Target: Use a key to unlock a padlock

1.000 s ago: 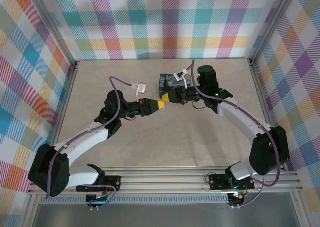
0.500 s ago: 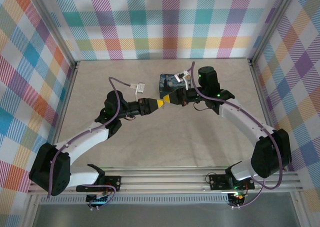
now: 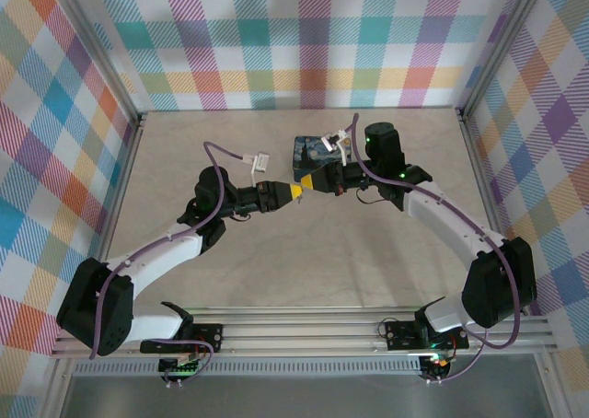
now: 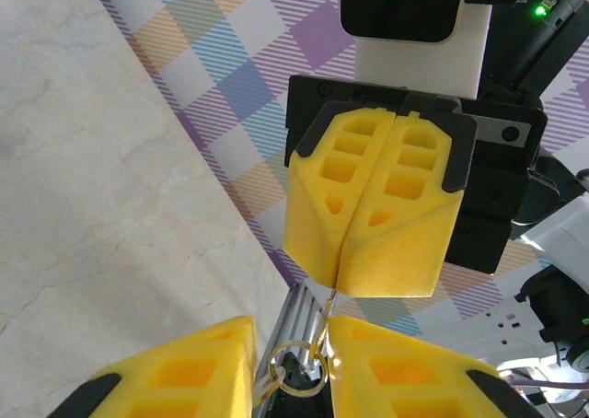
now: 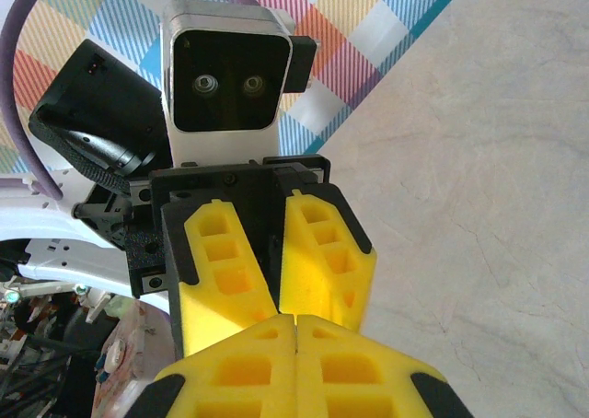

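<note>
The two arms meet tip to tip above the middle of the table (image 3: 184, 160), a pale, marble-veined matte slab. The left hand (image 3: 298, 191) comes in from the left and the right hand (image 3: 315, 183) from the right. Each carries blocky yellow foam fingers, wedge-shaped and moulded with square and triangular pockets, set in black plastic mounts.

From the left wrist, the right hand's fingers (image 4: 405, 225) are pressed flat together along a straight seam. Out of the near end of that seam comes the key (image 4: 329, 317), a thin metal sliver seen edge-on and tinted yellow by the foam. It is pinched there and runs down to a small wire ring (image 4: 296, 367). The ring sits in the narrow gap between the left hand's pads (image 4: 202, 363), close against the right-side pad. Whether those pads actually pinch it cannot be told.

From the right wrist, the left hand's fingers (image 5: 322, 252) stand a slim, dark slot apart, directly beyond the right hand's closed tips.

Just beyond the meeting point, a rectangular dark-blue tin (image 3: 308, 149) with a swirled painted lid lies flat on the table. Pastel plaid cloth walls (image 3: 276, 40) enclose the table on the left, far and right sides.
</note>
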